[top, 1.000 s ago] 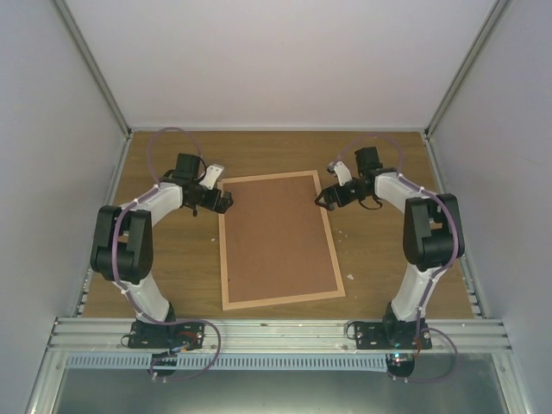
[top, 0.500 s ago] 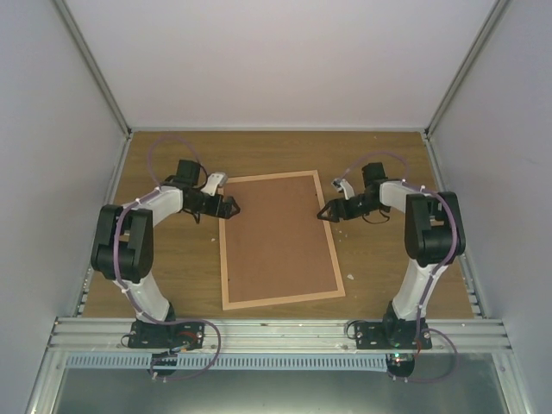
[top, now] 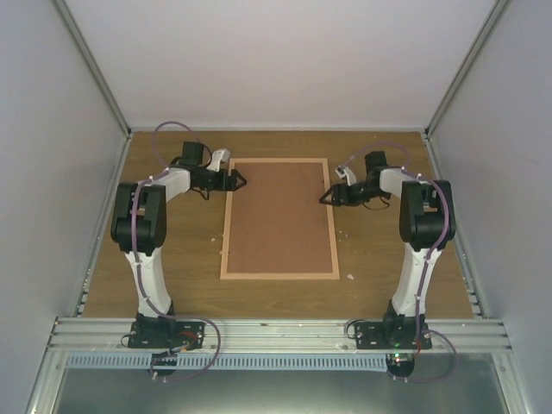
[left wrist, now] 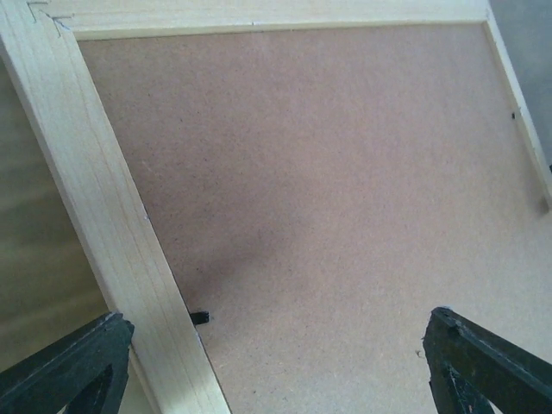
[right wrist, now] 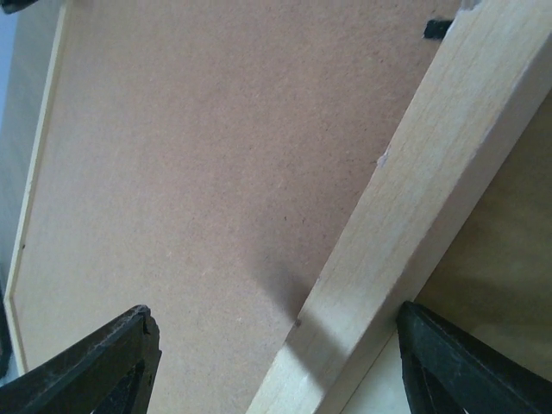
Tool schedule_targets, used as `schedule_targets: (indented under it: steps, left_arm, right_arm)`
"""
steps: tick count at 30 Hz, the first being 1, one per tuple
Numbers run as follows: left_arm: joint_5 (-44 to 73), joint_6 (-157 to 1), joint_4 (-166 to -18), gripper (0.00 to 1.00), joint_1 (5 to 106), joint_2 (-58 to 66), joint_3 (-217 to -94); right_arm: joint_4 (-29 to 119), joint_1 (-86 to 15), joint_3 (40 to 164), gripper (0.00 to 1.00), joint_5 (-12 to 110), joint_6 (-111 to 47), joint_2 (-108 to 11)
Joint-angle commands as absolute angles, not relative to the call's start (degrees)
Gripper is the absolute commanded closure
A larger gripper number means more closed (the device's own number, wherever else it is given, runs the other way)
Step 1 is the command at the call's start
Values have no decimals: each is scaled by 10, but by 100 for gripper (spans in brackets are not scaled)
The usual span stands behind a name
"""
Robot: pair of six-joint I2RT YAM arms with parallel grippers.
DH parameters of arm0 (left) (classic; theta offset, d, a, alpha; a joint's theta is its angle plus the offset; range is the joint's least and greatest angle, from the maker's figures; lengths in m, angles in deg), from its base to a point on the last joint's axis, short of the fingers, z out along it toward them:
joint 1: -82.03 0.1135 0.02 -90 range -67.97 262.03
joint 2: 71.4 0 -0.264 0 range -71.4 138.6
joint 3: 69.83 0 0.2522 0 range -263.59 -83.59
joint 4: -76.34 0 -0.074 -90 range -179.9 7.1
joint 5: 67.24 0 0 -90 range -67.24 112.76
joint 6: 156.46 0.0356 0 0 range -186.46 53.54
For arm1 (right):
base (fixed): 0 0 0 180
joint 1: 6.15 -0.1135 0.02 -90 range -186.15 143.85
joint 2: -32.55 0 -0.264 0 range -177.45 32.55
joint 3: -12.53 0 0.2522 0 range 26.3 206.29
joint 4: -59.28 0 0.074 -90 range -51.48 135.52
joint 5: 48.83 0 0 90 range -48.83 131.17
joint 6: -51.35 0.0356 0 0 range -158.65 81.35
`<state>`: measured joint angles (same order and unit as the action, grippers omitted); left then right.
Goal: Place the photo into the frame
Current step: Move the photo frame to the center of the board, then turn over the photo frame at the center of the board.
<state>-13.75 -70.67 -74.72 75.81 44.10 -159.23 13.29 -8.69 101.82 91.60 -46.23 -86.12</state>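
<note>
The frame (top: 227, 224) lies flat in the middle of the table, back side up, its pale wood rails around a plain brown backing board (top: 280, 216). The photo is hidden. My left gripper (top: 238, 179) is open at the frame's far left rail (left wrist: 112, 233), one finger (left wrist: 69, 366) outside the rail and the other (left wrist: 487, 362) over the board (left wrist: 328, 172). My right gripper (top: 325, 197) is open across the far right rail (right wrist: 414, 190), one finger (right wrist: 103, 366) over the board and the other (right wrist: 470, 362) just outside the rail.
Small black tabs (left wrist: 200, 317) (right wrist: 437, 28) sit at the board's edge. Tiny white scraps (top: 350, 276) lie on the wooden table right of the frame. White walls (top: 52, 172) enclose the table, and an aluminium rail (top: 276, 328) runs along the near edge.
The frame has turned from skewed to square with the table and slid towards the back. The left gripper has moved farther back and the right has hardly shifted, each staying at its rail. The right jaws have narrowed a little.
</note>
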Motion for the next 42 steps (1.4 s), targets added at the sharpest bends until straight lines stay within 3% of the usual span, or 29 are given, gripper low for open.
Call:
schedule_targets:
  steps: [1,5,12,16,18,21,23,30,42]
  left_arm:
    - [-188,-728,-772,7,730,492,-1647]
    - [-111,-643,-714,6,730,490,-1721]
    - [-25,-420,-631,1,684,350,-1697]
    - [-1,-297,-542,9,589,286,-1653]
    - [31,-266,-509,19,530,269,-1631]
    - [84,-259,-496,34,451,262,-1603]
    - [106,-268,-485,37,401,270,-1597]
    - [151,-295,-489,39,279,292,-1573]
    - [184,-331,-531,41,231,353,-1579]
  right_arm:
    - [158,-97,1108,24,931,-448,-894]
    - [133,-78,1139,23,936,-442,-893]
    - [167,-26,1026,24,931,-437,-782]
    - [178,-12,976,25,927,-435,-733]
    - [174,-11,962,27,923,-439,-720]
    - [162,-10,941,29,930,-446,-715]
    - [158,-9,928,30,936,-450,-714]
    - [159,0,904,30,942,-455,-718]
    - [164,1,896,30,959,-460,-733]
